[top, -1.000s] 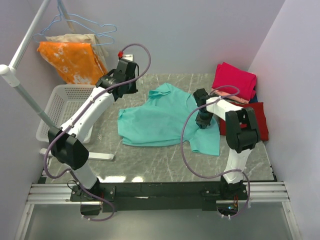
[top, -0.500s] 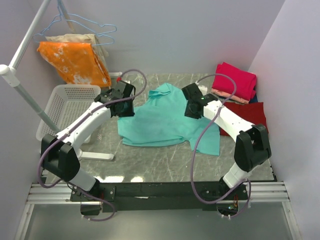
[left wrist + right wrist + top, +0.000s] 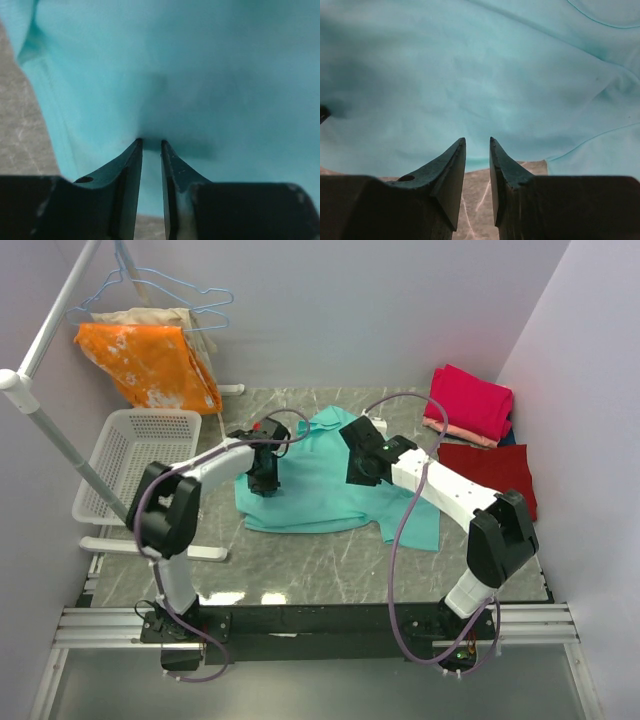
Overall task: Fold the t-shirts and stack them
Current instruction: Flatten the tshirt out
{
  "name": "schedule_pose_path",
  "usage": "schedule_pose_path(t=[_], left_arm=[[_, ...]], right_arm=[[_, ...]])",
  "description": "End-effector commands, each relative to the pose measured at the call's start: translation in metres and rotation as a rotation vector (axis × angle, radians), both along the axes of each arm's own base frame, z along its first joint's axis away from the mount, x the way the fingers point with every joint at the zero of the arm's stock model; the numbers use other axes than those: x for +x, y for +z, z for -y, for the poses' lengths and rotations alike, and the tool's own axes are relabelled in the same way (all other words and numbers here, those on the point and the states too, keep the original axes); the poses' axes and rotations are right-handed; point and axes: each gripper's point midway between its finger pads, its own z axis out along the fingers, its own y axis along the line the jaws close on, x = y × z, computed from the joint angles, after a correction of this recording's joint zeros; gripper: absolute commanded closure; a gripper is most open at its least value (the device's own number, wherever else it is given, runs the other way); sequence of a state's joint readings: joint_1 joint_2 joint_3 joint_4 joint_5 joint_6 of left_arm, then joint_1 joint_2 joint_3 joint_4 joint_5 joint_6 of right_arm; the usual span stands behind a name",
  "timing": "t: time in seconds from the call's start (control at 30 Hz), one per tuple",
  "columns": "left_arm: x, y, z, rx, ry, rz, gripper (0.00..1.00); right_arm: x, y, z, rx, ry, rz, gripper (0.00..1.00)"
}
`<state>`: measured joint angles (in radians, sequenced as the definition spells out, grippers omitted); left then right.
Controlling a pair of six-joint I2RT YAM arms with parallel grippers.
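Teal cotton t-shirt (image 3: pixel 310 490): lies spread but rumpled in the middle of the grey marble-patterned table (image 3: pixel 300 560). One sleeve points to the back wall, and its near right corner trails toward the table's front.

Left gripper (image 3: pixel 151 141): at the shirt's left part, tips down against the cloth. The jaws are nearly together with a thin slit between them. The fabric puckers and darkens right at the tips. Cannot tell whether a fold is pinched.

Right gripper (image 3: pixel 477 141): over the shirt's right half, near the collar side in the top view. The jaws are slightly parted and nothing is caught between them. In the wrist view the tips stand over the shirt's hem, with bare table showing just below it.

Right rear corner: a folded magenta-pink t-shirt (image 3: pixel 468 400) rests on a folded salmon t-shirt (image 3: pixel 455 435). Just in front of them a dark red t-shirt (image 3: pixel 495 472) lies flat. All three are apart from the teal one.

Left side: a white perforated plastic basket (image 3: pixel 125 455) stands on the table. Above it, an orange white-blotched cloth (image 3: pixel 150 365) and a beige cloth (image 3: pixel 140 316) hang from a white rack pole (image 3: pixel 50 430), with pale blue wire hangers (image 3: pixel 190 290) alongside.
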<state>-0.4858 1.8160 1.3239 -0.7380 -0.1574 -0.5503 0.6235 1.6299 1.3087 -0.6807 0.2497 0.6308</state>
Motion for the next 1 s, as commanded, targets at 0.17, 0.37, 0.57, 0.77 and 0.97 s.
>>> schedule_pose_path(t=[0.17,0.37,0.57,0.77,0.97], left_arm=[[0.042,-0.026,-0.013,0.093,0.113,0.003,0.74],[0.098,-0.011,-0.021,0.134,0.162,0.086,0.72],[0.138,-0.016,-0.02,0.14,0.188,0.112,0.74],[0.161,0.012,-0.02,0.092,0.211,0.27,0.73],[0.155,0.049,-0.033,0.108,0.236,0.316,0.72]], right_arm=[[0.004,0.01,-0.005,0.022,0.0,0.032,0.66],[0.005,0.002,-0.007,-0.001,0.017,0.003,0.66],[0.001,0.0,-0.028,0.004,0.125,-0.008,0.65],[-0.007,-0.015,-0.054,-0.045,0.222,-0.039,0.63],[-0.019,-0.039,-0.045,-0.085,0.181,-0.11,0.63]])
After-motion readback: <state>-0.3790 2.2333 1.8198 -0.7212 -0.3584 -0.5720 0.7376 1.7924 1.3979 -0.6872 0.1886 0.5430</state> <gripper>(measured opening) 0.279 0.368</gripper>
